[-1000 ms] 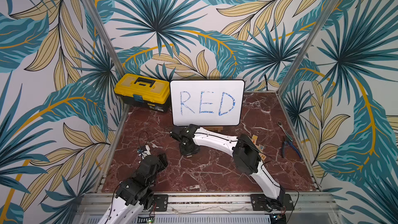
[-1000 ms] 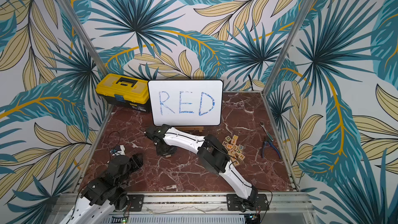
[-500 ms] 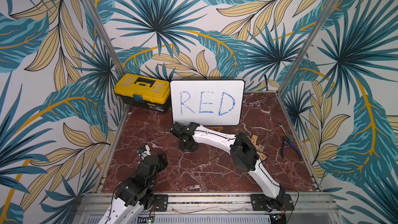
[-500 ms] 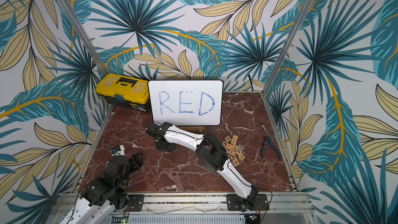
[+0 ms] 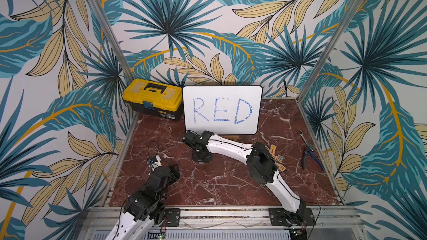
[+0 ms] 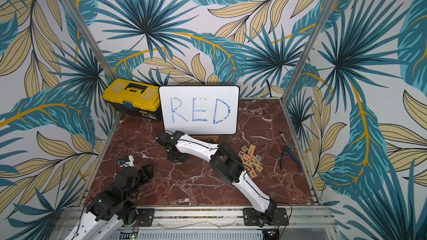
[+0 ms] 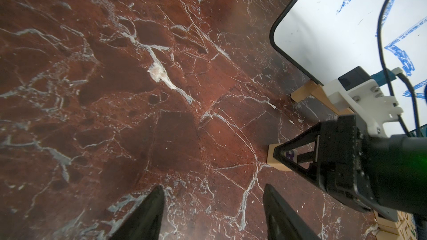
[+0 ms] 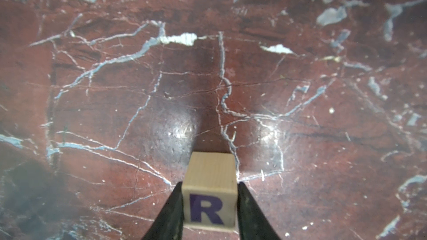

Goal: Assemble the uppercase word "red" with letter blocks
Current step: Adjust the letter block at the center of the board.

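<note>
Red marble tabletop [image 5: 219, 181], palm-leaf wallpaper [image 5: 208, 19]

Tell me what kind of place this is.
Likely a robot lab test cell, not a home: a left arm and a right arm mounted on an aluminium rail, a marble-look tabletop boxed in by leaf-print walls, and a whiteboard reading RED propped at the back.

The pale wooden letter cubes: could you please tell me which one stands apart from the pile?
The cube with the dark purple R, flanked by the right gripper; the others lie heaped near the blue-handled pliers.
</note>
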{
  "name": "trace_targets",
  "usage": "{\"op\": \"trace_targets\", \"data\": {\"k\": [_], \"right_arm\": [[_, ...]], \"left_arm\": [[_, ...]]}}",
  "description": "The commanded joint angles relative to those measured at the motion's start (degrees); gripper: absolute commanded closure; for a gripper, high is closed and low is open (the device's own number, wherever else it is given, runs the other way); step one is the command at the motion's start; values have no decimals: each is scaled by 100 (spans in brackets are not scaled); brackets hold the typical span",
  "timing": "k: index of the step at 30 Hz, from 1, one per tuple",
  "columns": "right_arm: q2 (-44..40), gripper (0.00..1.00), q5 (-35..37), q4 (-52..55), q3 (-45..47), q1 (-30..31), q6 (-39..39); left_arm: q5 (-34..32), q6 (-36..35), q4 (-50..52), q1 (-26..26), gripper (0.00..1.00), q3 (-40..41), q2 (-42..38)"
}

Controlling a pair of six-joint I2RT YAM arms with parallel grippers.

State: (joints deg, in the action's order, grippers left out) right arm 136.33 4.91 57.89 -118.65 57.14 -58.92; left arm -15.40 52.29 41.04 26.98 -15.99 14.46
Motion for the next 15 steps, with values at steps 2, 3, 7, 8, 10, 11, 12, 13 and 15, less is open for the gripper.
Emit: {"op": "trace_targets", "data": {"k": [2,3,7,8,10,11,12,13,15], "right_arm": [[108,56,57,302,-188,25,126],[97,56,71,310,-191,25,134],[-18,55,179,411,-203,20,170],[-66,55,221,426,-209,26,189],[-253,55,381,477,-214,25,271],[-348,55,480,515,-207,24,306],[-479,55,618,557,-206,23,354],[-609,55,715,600,-216,18,407],[-882,54,849,653,-221,25,518]], "left_arm": [[-25,-35,36,-26,31,166,-40],[-27,-35,36,-26,31,166,-45],[-33,-35,36,-26,31,166,-43],[-33,-35,29,-26,31,158,-48],[-42,-42,27,-25,31,140,-49],[-57,-35,27,-26,31,140,-50],[-68,-35,23,-26,31,132,-58],[-62,-58,12,-26,31,116,-61],[-60,-94,-6,-24,31,81,-53]]}}
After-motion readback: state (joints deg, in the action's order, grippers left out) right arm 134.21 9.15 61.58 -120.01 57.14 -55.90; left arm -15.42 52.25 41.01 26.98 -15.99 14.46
